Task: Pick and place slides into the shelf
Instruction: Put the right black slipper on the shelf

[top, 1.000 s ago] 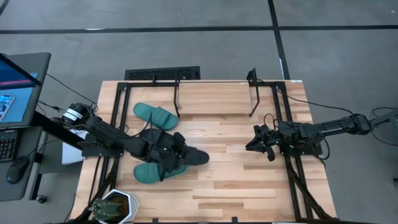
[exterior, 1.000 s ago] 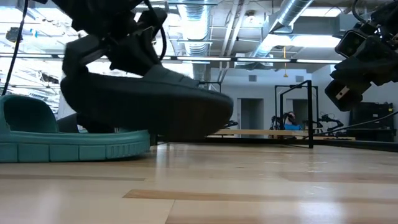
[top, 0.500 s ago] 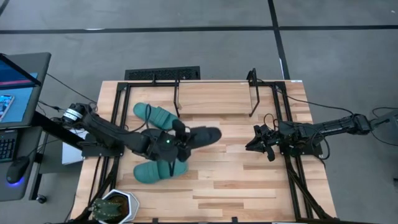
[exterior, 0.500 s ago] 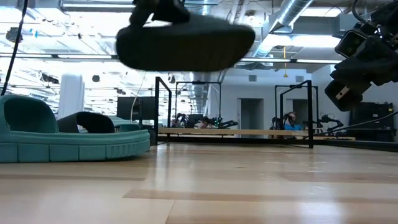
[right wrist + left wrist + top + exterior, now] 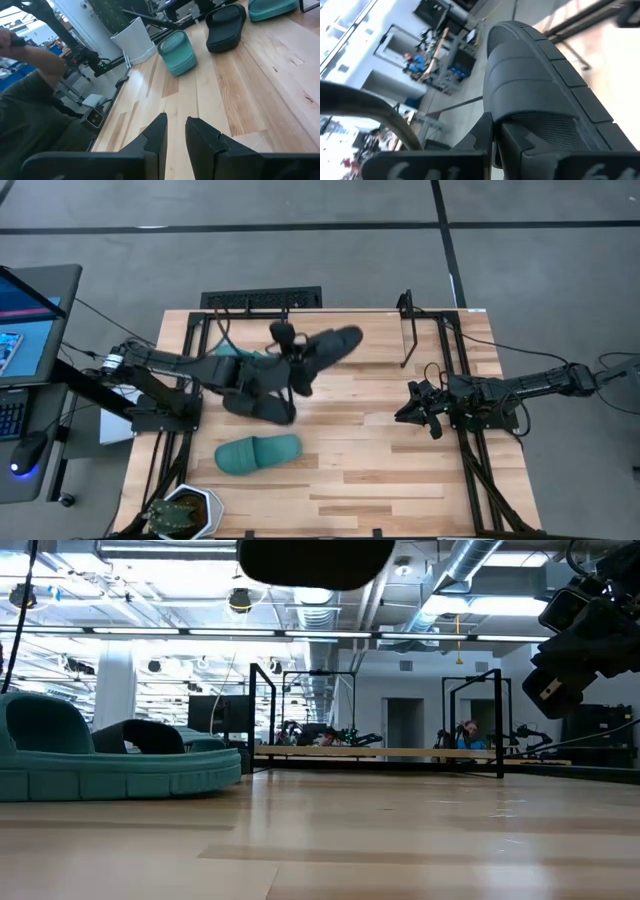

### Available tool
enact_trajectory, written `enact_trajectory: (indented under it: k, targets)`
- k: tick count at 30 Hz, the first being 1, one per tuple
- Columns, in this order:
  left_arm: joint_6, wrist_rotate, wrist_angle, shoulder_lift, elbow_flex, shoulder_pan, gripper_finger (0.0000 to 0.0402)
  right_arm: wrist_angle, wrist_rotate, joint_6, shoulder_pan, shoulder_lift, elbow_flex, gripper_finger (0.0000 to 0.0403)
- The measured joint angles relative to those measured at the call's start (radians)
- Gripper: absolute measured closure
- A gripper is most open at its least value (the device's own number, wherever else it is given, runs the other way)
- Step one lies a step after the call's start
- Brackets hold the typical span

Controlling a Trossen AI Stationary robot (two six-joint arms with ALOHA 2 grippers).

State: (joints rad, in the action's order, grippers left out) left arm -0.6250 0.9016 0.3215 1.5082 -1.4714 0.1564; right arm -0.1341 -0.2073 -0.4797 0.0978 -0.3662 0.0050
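- One black slide (image 5: pixel 325 348) is held in the air by the left gripper (image 5: pixel 290 358), whose fingers are clamped tight on its edge; it is carried over the far part of the table (image 5: pixel 380 470), near the shelf (image 5: pixel 345 313).
- In the low view the lifted slide (image 5: pixel 315 560) is seen by its sole, high above the tabletop.
- In the left wrist view the ribbed strap (image 5: pixel 540 95) is seen pinched between the fingers (image 5: pixel 485 132).
- A second black slide (image 5: pixel 258 404) is seen on the table beneath the left arm.
- One teal slide (image 5: pixel 258 454) lies flat nearer the front; another teal slide (image 5: pixel 232 352) is partly hidden by the arm.
- The right gripper (image 5: pixel 408 406) is held at the right side, well apart from the slides, its fingers (image 5: pixel 155 132) narrowly parted around nothing.
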Motion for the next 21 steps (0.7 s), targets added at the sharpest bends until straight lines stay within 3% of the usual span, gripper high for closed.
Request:
enact_trajectory:
  k: [12,16,21]
  targets:
    - [0.0,0.019,0.054,0.002,-0.202,-0.151,0.04,0.0,0.0,0.0,0.0,0.0,0.0,0.0344]
    - [-0.006,0.129,0.138,0.071,-0.308,-0.173,0.04,0.0,0.0,0.0,0.0,0.0,0.0,0.0344]
    - [-0.07,0.308,0.294,0.258,-0.523,-0.176,0.04,0.017,0.0,0.0,0.0,0.0,0.0,0.0344]
